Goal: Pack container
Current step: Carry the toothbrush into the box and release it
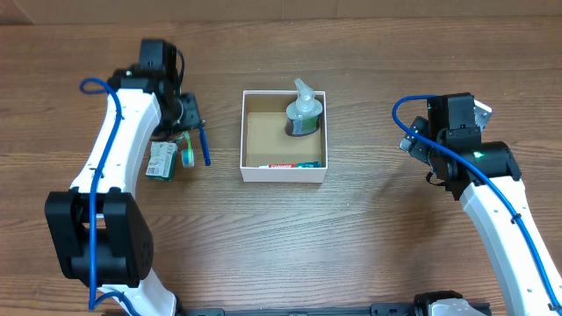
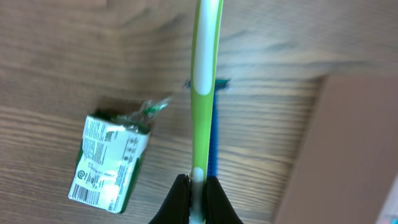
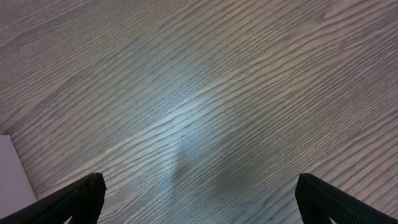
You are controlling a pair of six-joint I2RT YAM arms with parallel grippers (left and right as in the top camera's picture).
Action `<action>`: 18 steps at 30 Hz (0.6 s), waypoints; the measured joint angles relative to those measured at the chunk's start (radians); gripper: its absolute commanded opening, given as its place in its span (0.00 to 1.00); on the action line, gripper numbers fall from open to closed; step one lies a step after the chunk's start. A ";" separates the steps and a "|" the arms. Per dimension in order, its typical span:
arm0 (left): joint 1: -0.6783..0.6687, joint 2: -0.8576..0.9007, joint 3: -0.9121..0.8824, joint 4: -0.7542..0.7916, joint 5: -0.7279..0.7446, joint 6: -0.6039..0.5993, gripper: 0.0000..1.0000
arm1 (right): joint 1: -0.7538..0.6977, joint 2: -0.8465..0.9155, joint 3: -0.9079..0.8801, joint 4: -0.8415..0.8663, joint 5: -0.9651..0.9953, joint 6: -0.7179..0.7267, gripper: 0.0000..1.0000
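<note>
Container (image 1: 283, 173) sits upper centre of the overhead frame on the table (image 1: 369, 237), open top, square to the frame edges. We see two items in it. A clear pump bottle (image 1: 305, 112) is in its upper-right corner, and we can't tell if it's upright or leaning. A flat tube (image 1: 294, 164) with red and teal print lies along the lower wall. The left gripper (image 2: 198, 186) is at the left of the overhead frame, well apart from the container, with its fingers pressed together on a green-and-white stick (image 2: 204, 93). In the left wrist view the stick runs straight up from the pinch to the top edge. A blue strip (image 2: 213, 155) shows right alongside the stick. It's not part of the stick but a separate piece under it, and the overhead view shows it as a blue bar beside the stick. We also can't tell if the stick is touching the wood. A green-and-white packet (image 2: 111, 163) lies flat on the table in the lower left of the wrist view, tilted, printed label up, just beside the stick but not touching it. The right gripper (image 3: 200, 186) is at the right of the overhead frame, well apart from the container, with its fingers spread wide and only bare wood grain between them. A white edge (image 3: 9, 168) clips the lower-left of the right wrist view, and we can't tell what it is.
</note>
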 measured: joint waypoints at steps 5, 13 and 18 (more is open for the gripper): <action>-0.080 0.000 0.160 -0.070 0.000 -0.026 0.04 | 0.000 0.000 0.000 -0.001 0.000 -0.001 1.00; -0.244 0.000 0.199 -0.046 0.001 -0.174 0.04 | 0.000 0.000 0.000 -0.001 0.000 0.000 1.00; -0.349 0.000 0.199 -0.004 0.002 -0.276 0.05 | 0.000 0.000 0.000 0.000 0.000 0.000 1.00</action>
